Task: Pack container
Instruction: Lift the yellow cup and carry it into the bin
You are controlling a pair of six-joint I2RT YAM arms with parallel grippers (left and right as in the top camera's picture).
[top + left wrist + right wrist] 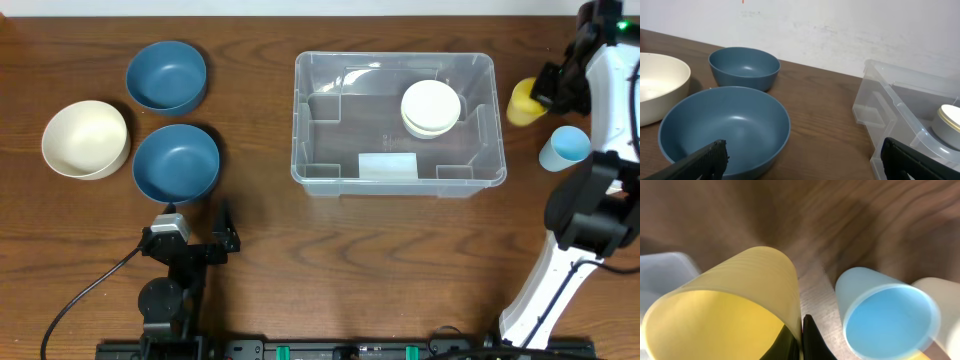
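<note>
cropped, left wrist view: cream bowl [660, 85] at left edge, container [900, 100] and white round item [947, 122] inside it at right edge | cropped, right wrist view: yellow cup [740, 295] at bottom, pale cup [945, 300] at right | blurred there: table [850, 215], grain smeared | overhead: yellow cup half-covered by right arm [612, 100]

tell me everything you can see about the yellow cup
The yellow cup looks like smooth, slightly translucent plastic with faint ridges round its wall. Its open mouth faces the right wrist camera and shows nothing inside. It is just right of the container, outside it and partly hidden by the arm. The right end effector is shut on its rim, one finger inside and one outside. A light blue cup stands beside it, apart. Whether the yellow cup is lifted or resting I cannot tell.
</note>
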